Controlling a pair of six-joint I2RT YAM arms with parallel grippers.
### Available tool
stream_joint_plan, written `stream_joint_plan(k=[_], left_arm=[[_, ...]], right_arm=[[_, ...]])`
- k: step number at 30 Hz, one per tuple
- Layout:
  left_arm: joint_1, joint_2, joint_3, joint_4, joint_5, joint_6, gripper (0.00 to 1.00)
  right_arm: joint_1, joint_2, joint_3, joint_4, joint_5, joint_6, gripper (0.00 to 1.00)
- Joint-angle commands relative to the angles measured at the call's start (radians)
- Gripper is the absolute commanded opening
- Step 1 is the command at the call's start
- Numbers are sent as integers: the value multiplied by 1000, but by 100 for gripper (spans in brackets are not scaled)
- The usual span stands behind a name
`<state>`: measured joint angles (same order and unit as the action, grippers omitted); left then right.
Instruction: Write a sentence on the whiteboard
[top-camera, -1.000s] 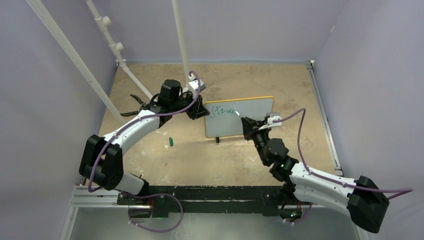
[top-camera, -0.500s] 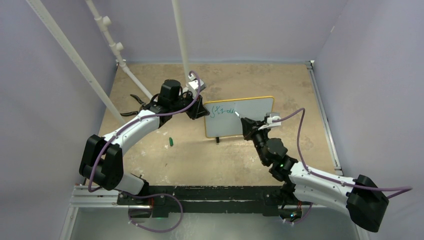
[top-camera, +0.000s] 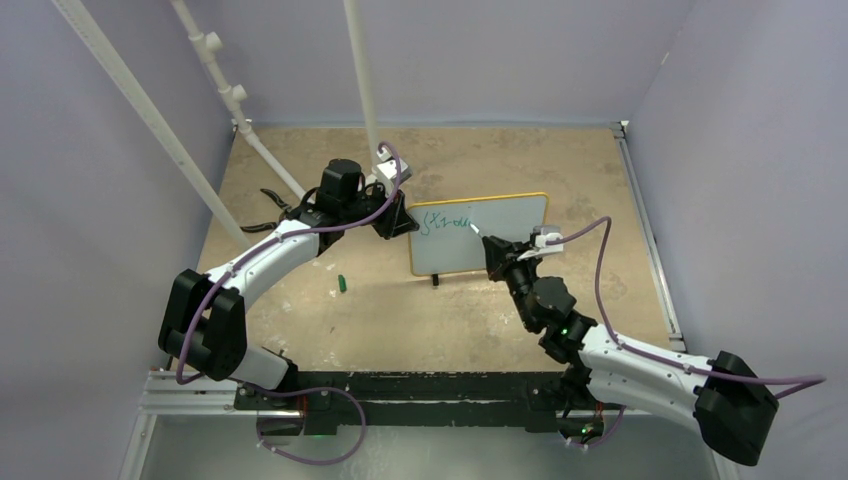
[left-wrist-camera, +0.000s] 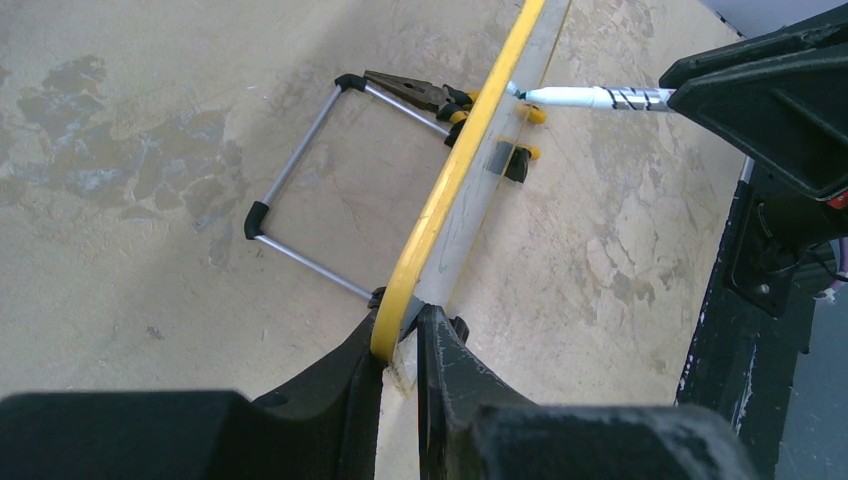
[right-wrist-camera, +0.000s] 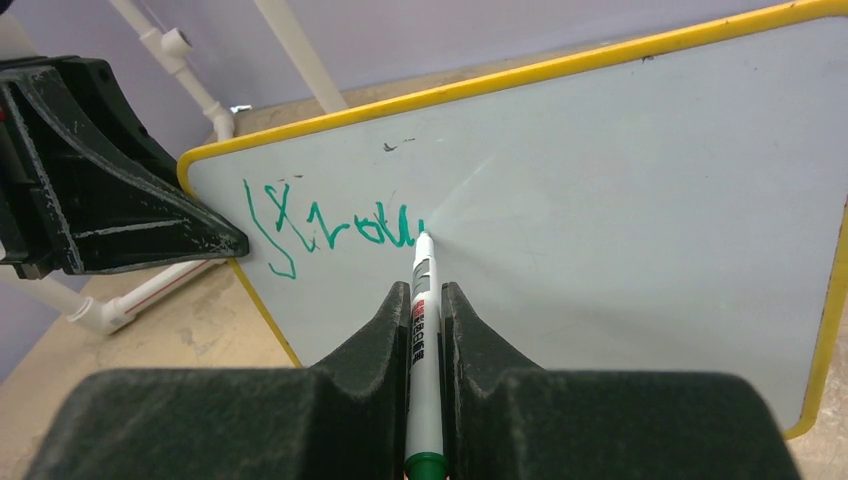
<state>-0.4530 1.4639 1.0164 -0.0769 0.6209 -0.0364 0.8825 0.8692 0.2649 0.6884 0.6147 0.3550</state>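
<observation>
The whiteboard (top-camera: 505, 230), white with a thin yellow frame, stands upright mid-table. My left gripper (top-camera: 403, 222) is shut on its left edge; in the left wrist view the fingers (left-wrist-camera: 450, 380) clamp the yellow frame (left-wrist-camera: 440, 200). My right gripper (top-camera: 490, 247) is shut on a white marker (right-wrist-camera: 422, 330) with a green end. Its tip touches the board (right-wrist-camera: 650, 190) at the right end of the sentence (right-wrist-camera: 330, 228), one short line of scrawled green letters. The marker also shows in the left wrist view (left-wrist-camera: 590, 97).
A small green marker cap (top-camera: 341, 283) lies on the table left of the board. Black pliers (top-camera: 268, 205) lie near the left arm. White pipes (top-camera: 225, 80) run along the back left. The board's wire stand (left-wrist-camera: 300, 190) props it from behind.
The marker tip has crept slightly down the board. The left arm and the board have not moved.
</observation>
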Motion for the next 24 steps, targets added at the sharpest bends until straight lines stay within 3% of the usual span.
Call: stream_joint_plan(k=[1,24], left_arm=[[0,-19,2,3,-41,32,0],[0,-20,2,5,-38,32,0]], right_arm=[[-4,-28,20,53,24,-35,0],[-4,-27,2,-7,90,7,0]])
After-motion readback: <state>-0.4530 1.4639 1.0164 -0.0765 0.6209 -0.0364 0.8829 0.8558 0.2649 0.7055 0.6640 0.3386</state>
